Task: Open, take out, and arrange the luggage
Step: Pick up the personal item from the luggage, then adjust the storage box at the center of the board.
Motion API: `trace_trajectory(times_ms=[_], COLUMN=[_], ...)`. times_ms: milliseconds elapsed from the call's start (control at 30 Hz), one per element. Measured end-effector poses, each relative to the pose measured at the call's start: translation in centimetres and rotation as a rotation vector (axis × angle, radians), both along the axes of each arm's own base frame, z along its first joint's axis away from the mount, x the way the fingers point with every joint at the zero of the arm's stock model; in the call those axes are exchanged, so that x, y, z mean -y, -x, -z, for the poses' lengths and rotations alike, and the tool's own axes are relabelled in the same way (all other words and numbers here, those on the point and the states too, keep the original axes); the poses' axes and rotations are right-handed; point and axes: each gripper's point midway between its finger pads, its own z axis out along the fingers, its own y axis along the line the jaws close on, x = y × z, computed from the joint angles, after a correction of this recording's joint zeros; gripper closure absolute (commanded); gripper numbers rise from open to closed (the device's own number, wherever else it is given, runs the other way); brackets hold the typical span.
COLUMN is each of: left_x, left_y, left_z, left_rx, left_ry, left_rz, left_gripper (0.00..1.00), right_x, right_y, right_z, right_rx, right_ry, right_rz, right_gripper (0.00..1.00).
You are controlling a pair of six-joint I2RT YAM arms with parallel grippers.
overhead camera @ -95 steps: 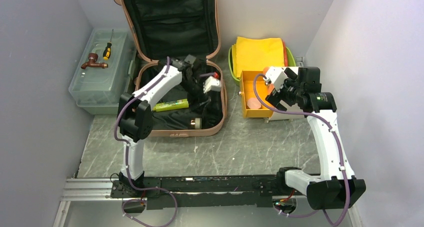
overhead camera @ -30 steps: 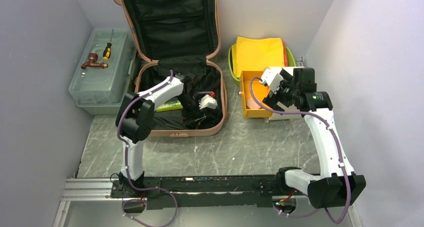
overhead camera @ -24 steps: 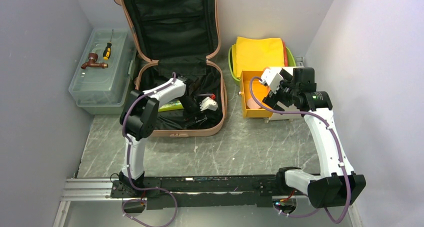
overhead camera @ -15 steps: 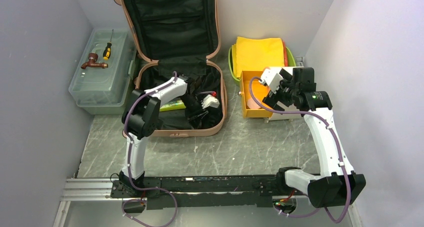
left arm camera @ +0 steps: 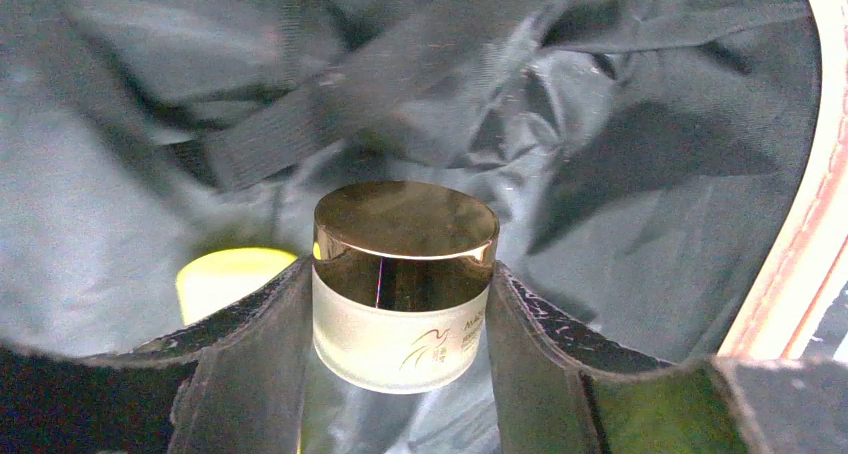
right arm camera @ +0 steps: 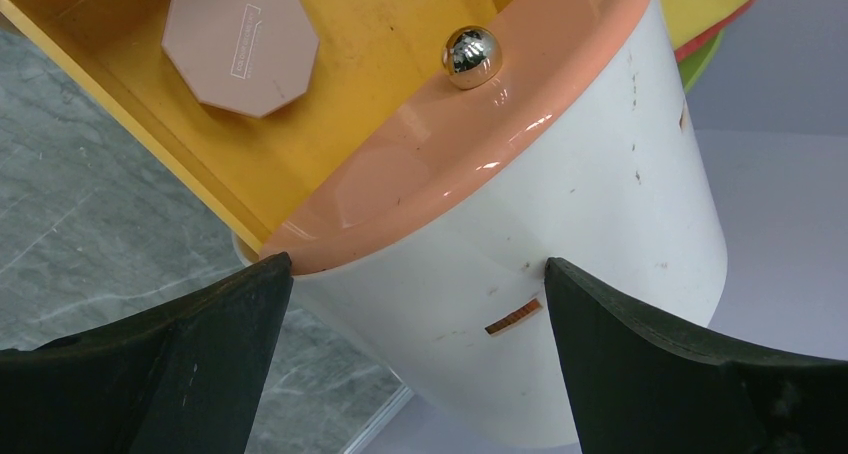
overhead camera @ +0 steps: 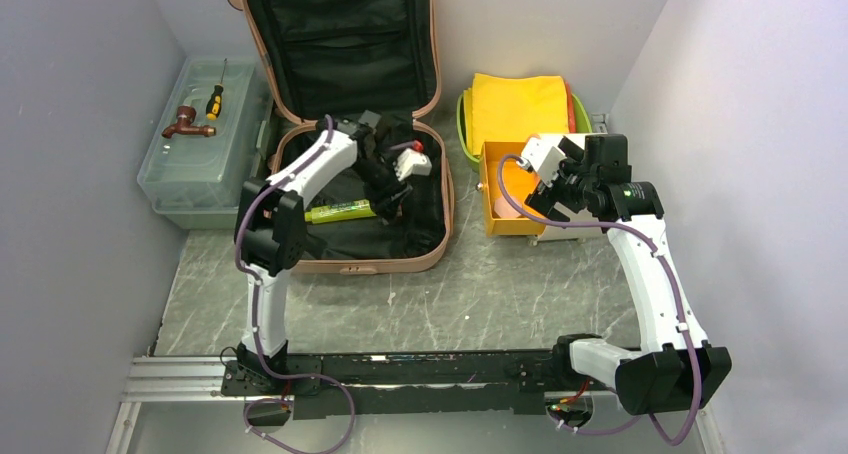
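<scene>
Luggage (overhead camera: 350, 266) lies open, upper centre-left of the tabletop (overhead camera: 450, 304). The shell looks stiff and bulky, and probably smooth, so it is best gripped at the rim. Left hand (left arm camera: 398, 319) is inside it, clamped on a gold-lidded jar (left arm camera: 404, 224). At right of frame, the right hand (right arm camera: 410, 274) has its fingers spread wide over a white drawer box (right arm camera: 600, 204).

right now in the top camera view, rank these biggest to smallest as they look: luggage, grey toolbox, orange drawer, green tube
1. luggage
2. toolbox
3. orange drawer, partly hidden but clearly smaller than the toolbox
4. green tube
</scene>
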Motion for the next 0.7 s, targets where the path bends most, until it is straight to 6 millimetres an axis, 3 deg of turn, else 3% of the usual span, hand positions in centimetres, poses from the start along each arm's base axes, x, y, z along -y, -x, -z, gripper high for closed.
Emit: trace_trajectory(times_ms=[100,267,567,700], left_x=[-0.7,-0.5,2.7,5.1], left_y=[-2.1,-3.6,-6.0,-6.9], left_z=[-2.4,-5.9,-13.0,-16.5], left_rx=[0.075,0.154,0.324,0.433], left_ry=[0.032,0.071,0.212,0.291], left_rz=[-0.039,-0.064,-0.051,-0.018], left_gripper=[0.9,0.9,0.92,0.92], right_x=[0.0,0.0,-0.2,-0.3], right_y=[0.0,0.0,-0.7,-1.2], right_z=[0.0,0.0,-0.3,-0.7], right_rx=[0.0,0.0,-0.01,-0.013], right_ry=[0.001,0.0,-0.032,-0.055], right_rz=[-0.001,-0.001,0.03,0.054], right_gripper=[0.0,0.0,0.0,0.0])
